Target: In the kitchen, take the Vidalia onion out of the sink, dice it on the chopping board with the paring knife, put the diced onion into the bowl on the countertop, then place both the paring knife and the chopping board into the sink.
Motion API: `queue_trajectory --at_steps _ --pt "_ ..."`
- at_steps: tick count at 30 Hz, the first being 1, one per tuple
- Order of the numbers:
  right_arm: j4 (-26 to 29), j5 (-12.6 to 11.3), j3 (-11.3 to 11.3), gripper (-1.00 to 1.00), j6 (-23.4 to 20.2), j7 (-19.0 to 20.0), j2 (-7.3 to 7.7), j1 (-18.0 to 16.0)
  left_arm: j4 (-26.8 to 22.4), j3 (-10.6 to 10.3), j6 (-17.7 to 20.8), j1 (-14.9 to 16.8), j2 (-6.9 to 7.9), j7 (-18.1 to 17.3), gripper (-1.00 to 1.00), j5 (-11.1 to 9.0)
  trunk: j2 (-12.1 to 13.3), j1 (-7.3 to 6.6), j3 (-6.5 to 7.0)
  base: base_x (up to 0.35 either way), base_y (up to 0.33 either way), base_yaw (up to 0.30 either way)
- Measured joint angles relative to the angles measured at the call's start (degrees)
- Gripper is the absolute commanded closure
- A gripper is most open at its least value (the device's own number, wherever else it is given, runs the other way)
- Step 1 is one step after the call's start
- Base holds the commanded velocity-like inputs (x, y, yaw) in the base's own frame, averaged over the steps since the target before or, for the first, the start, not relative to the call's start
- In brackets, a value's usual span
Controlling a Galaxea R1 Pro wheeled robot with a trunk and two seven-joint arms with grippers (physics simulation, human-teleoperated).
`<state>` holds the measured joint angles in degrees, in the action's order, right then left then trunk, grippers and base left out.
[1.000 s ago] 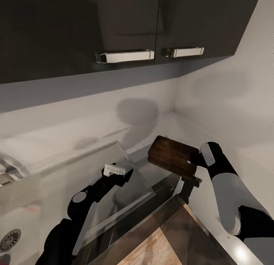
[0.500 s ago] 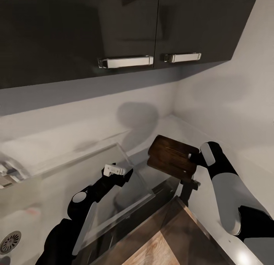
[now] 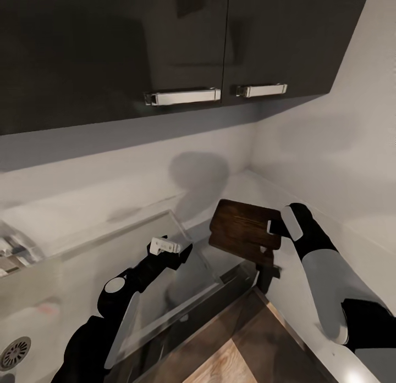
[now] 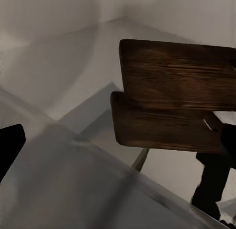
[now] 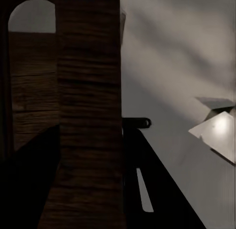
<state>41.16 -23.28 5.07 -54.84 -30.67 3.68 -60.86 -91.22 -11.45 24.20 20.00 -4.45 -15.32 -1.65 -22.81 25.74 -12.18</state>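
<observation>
At the far lower left of the head view, a round drain marks the sink, its steel edge and part of the tap fittings blurred along the left edge. Just right of that, in the lower left, the left arm rises in black and white, ending in the left gripper a little left of centre; its black fingers are spread wide and hold nothing, the gap itself plain to see, so it is released. It hangs above the glossy grey countertop, whose sheen mirrors the cabinets.

Across the upper half run the dark charcoal cabinets with two chrome bar handles, and below them the pale backsplash carries a soft shadow near centre.

Right of centre, the chopping board is lifted clear of the counter, tilted, its dark wood grain facing up. The right gripper is clenched on the board's right end, with the white forearm running down to the lower right corner. In the left wrist view the board hangs above its own reflection; in the right wrist view its edge stands close before the lens, the slot handle arched at the upper left. Light wood floor shows at the bottom centre.
</observation>
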Motion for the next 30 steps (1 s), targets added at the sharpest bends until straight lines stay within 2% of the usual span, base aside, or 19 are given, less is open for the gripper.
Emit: queue_trajectory --at_steps 5,23,30 --pt "0.0 0.0 -0.5 1.0 0.0 0.1 0.0 0.0 0.0 0.0 0.0 0.0 -0.01 0.0 -1.0 0.0 0.0 0.0 0.46 0.0 0.0 0.0" --pt "0.0 0.0 -0.4 1.0 0.0 0.2 0.02 0.0 0.0 0.0 0.0 0.0 0.0 0.0 -1.0 0.0 0.0 0.0 1.97 -0.002 0.002 0.0" --pt "0.0 0.0 -0.3 1.0 0.0 0.1 0.05 0.0 0.0 0.1 0.0 0.0 -0.01 0.0 -1.0 0.0 0.0 0.03 2.06 -0.172 0.144 0.0"
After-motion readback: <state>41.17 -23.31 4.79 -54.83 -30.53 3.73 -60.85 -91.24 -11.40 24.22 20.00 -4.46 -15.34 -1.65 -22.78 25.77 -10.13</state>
